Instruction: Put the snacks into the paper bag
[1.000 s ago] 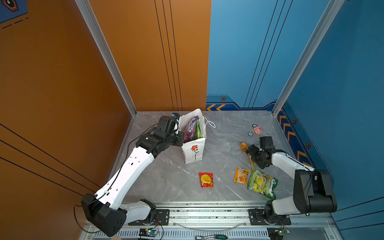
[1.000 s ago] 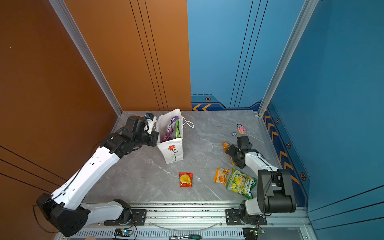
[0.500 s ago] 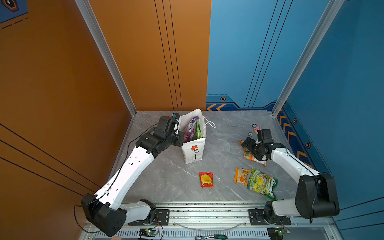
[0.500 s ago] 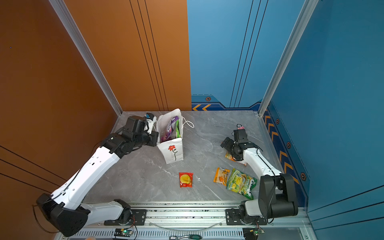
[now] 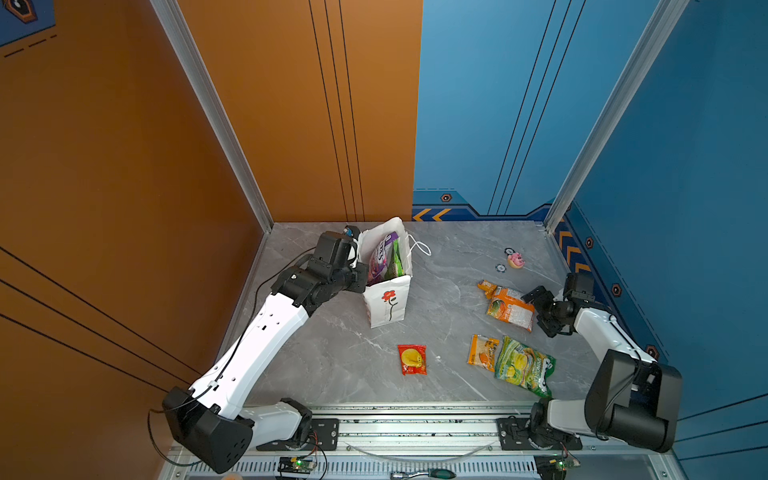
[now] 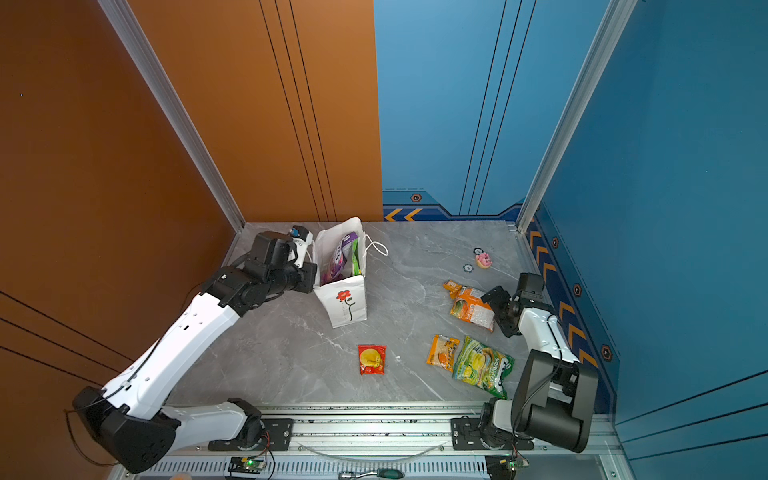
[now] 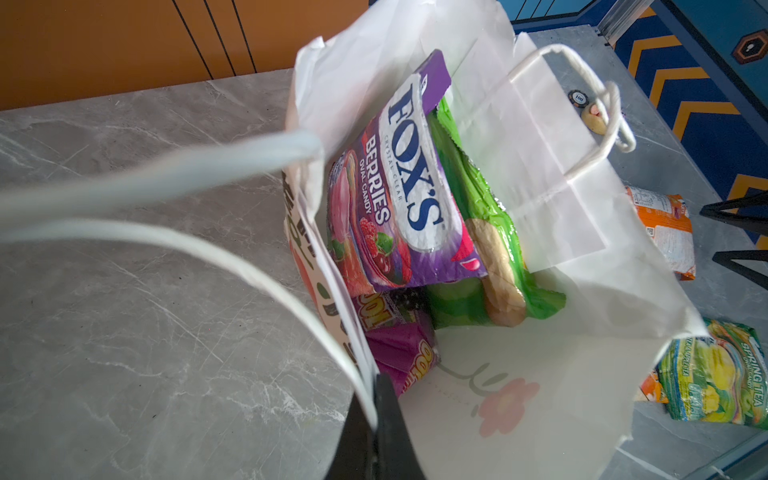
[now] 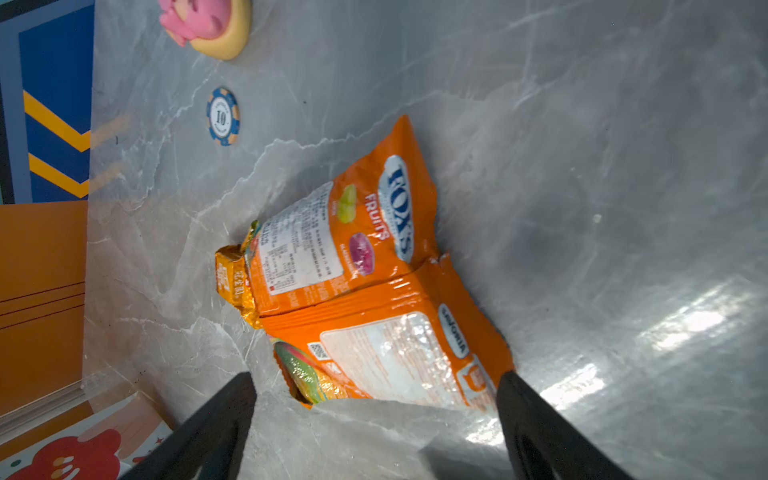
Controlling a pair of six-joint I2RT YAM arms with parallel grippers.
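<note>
Jaws of the right gripper [image 8: 374, 380] stand spread around one end of the orange packet [image 8: 365, 291]; it should lower squarely, then close firmly. The left gripper [image 7: 375, 399] pinches the rim of the paper bag [image 7: 540, 187], keeping the mouth open.

Both arms share one build: the left arm [image 5: 266, 332] and right arm [image 5: 602, 328] have smooth white link shells between boxy matte black joint housings. Small dark holes dot the left arm's long white link, and a thin black cable [image 5: 149, 432] loops out by its shoulder. The right gripper [image 8: 374, 380] has flat, black, tapered fingers [image 8: 208, 428]. Black base plates bolt to a silver rail [image 5: 415, 432].
</note>
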